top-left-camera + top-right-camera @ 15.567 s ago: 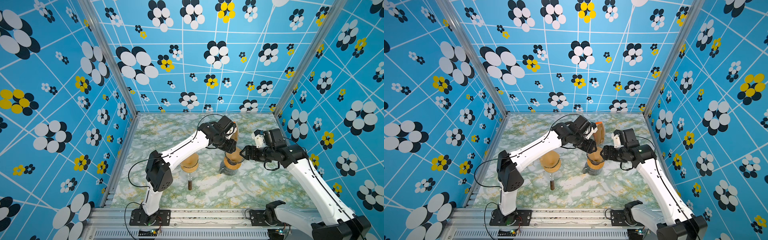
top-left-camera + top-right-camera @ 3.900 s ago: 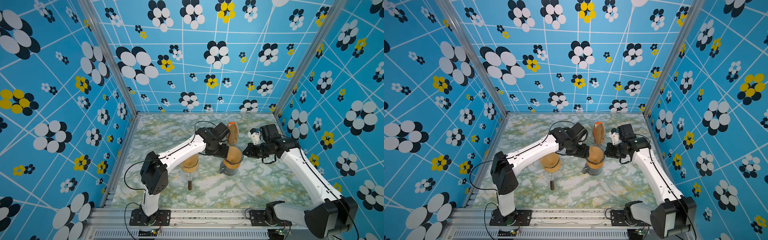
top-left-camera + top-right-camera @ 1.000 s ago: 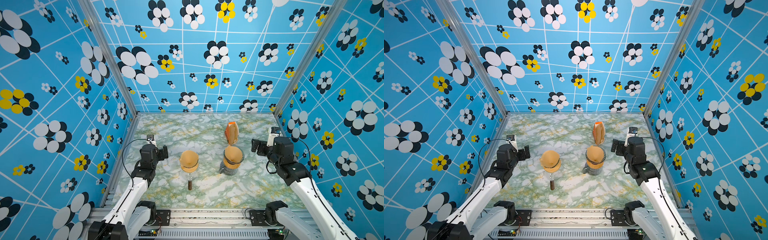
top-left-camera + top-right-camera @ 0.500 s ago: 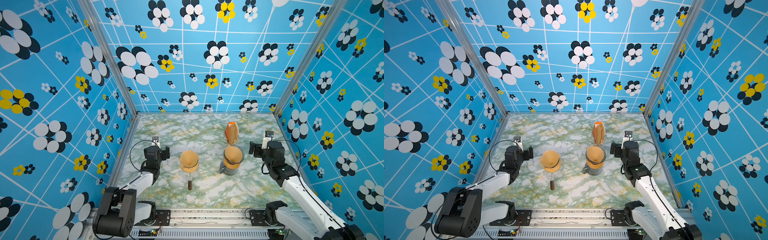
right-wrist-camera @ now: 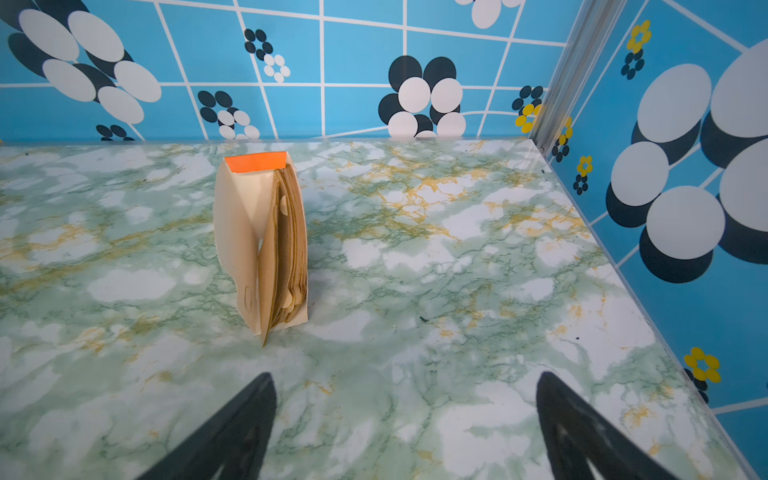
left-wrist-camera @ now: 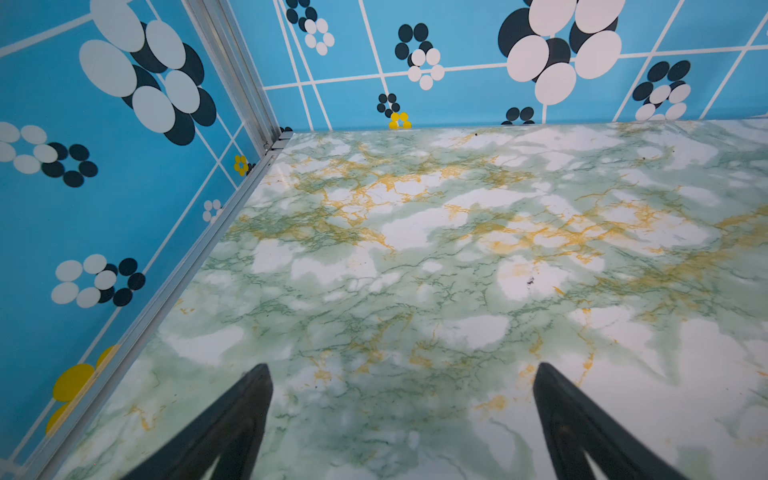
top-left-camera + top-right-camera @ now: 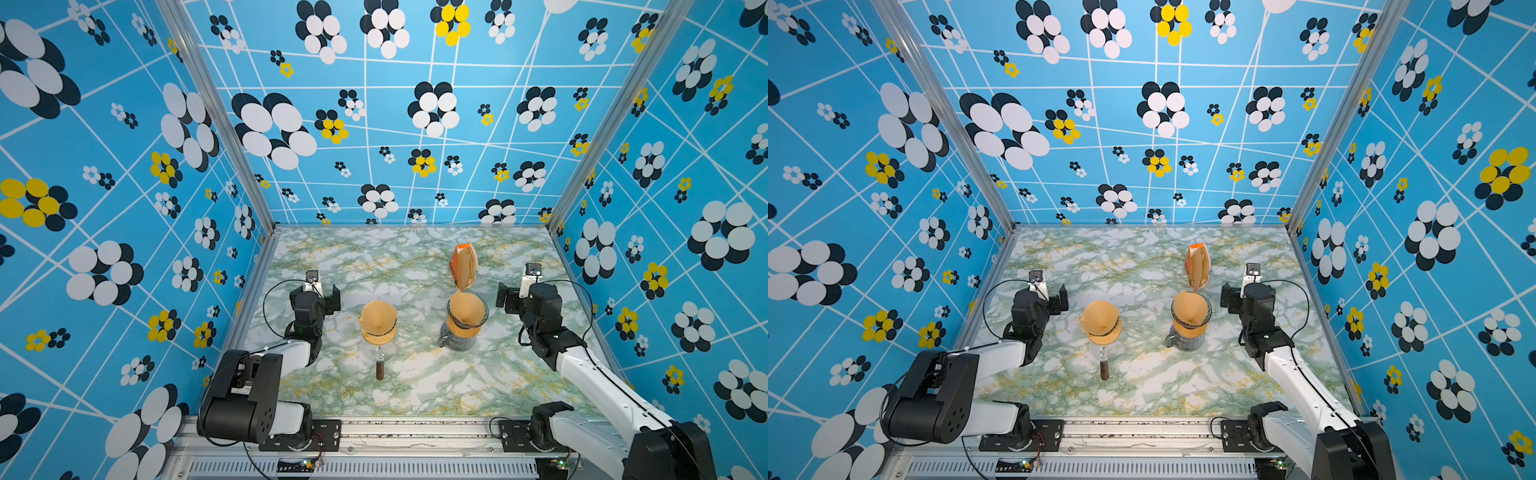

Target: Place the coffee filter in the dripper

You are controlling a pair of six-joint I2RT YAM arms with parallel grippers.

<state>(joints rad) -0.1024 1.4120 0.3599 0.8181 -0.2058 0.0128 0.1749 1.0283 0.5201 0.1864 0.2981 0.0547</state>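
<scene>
Though perhaps labelled, orange-topped filter pack (image 5: pixel 262 245).

I find no writing, label, brand or number that I can read. The filter packet (image 5: pixel 259 241) on my desk (image 5: pixel 457 291) has an orange strip along its top; any print there is too small for me to tell.

Two glass drippers: the dark-handled dripper (image 7: pixel 380 350) and the clear-handled dripper (image 7: pixel 457 340). Two loose brown paper filters, one at each dripper: the first filter (image 7: pixel 377 322) and the second filter (image 7: pixel 464 309). One filter pack (image 5: pixel 259 232), its sheets stacked too tightly to count. One marble table (image 7: pixel 332 257). Two grippers, the left gripper (image 6: pixel 401 370) and the right gripper (image 5: pixel 405 378), with two fingers each
</scene>
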